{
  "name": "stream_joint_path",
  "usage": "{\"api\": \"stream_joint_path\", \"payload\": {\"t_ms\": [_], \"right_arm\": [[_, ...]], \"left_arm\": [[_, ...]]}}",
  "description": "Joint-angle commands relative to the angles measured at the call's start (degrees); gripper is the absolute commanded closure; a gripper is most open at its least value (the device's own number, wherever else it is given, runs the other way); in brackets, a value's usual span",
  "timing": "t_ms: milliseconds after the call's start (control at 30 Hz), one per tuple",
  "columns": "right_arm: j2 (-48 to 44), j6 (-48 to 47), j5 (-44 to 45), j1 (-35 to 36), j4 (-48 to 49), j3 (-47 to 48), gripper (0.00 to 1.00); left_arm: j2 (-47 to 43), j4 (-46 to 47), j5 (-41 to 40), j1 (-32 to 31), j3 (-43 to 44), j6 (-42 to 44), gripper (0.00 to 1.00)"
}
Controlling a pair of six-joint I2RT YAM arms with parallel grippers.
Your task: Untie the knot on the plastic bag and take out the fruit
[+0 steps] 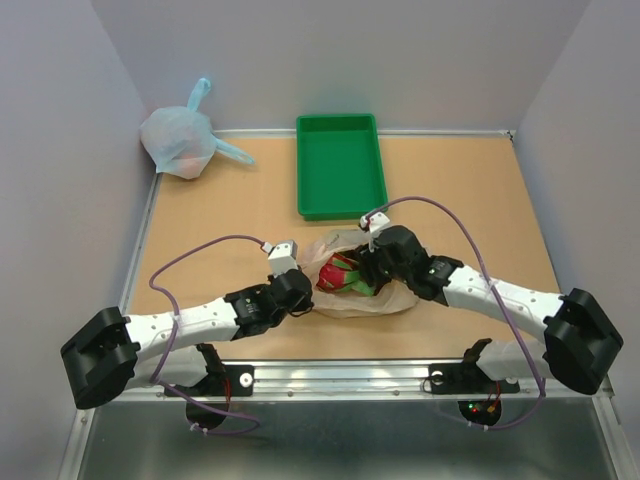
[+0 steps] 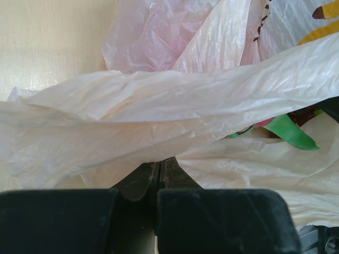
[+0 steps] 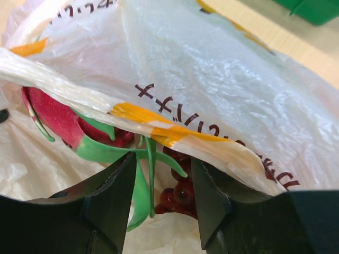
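The white plastic bag (image 1: 392, 297) lies open at the table's near middle. The red dragon fruit (image 1: 338, 273) with green scales shows in its mouth. My left gripper (image 1: 301, 291) is at the bag's left edge; in the left wrist view its jaws (image 2: 157, 168) are shut, with their tips under a fold of the bag (image 2: 159, 121). My right gripper (image 1: 371, 266) is open at the bag's mouth. In the right wrist view its gripper (image 3: 163, 160) straddles green scales, with dark red grapes (image 3: 180, 193) just beyond and the dragon fruit (image 3: 53, 114) to the left. The bag's printed rim (image 3: 175, 132) crosses above the fingertips.
A green tray (image 1: 340, 165) stands at the back middle, empty. A pale blue knotted bag (image 1: 180, 140) sits in the back left corner. Walls close the table on three sides.
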Motion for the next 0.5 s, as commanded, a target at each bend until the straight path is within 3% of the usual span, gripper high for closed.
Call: {"api": "stream_joint_path", "payload": {"t_ms": [0,400,467], "right_arm": [[1.5,-3.1,2.3,0.5,0.4,5.8,0.49],[10.0,-4.2,-0.2,0.5,0.6,9.4,0.52],[10.5,-4.2,-0.1,0.6,0.6,8.9,0.61]], "left_arm": [[-1.5,-1.6,-1.4,-0.4,0.7,0.2,0.93],[-1.9,-2.1,-1.8,-0.4,0.6,0.3,0.93],[-1.9,-2.2,-1.9,-0.4,0.4,0.0,0.93]]}}
